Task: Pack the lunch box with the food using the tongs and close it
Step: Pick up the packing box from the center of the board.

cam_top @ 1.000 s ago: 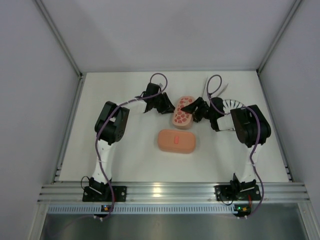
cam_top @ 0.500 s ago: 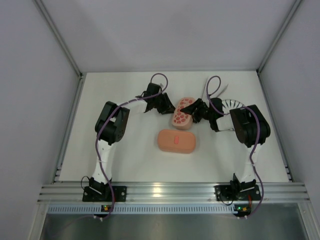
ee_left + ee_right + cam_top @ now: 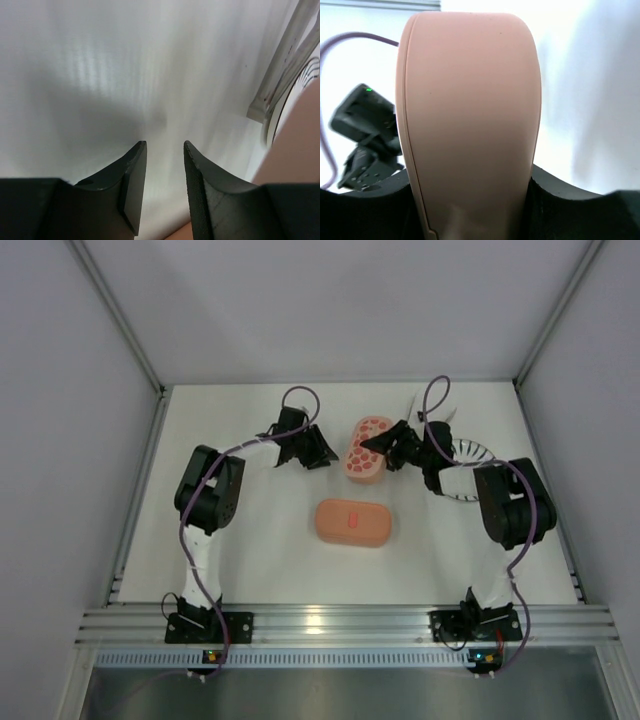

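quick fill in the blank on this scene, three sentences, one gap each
1. The hand gripping the spotted pink piece belongs to the ____ arm.
2. The left hand has ____ between its fingers.
3. The round white plate has ____ stripes.

Missing words: right; nothing; black.

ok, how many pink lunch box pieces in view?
2. One plain piece lies flat at centre; the spotted piece is farther back, gripped in the right claw. More may be hidden.
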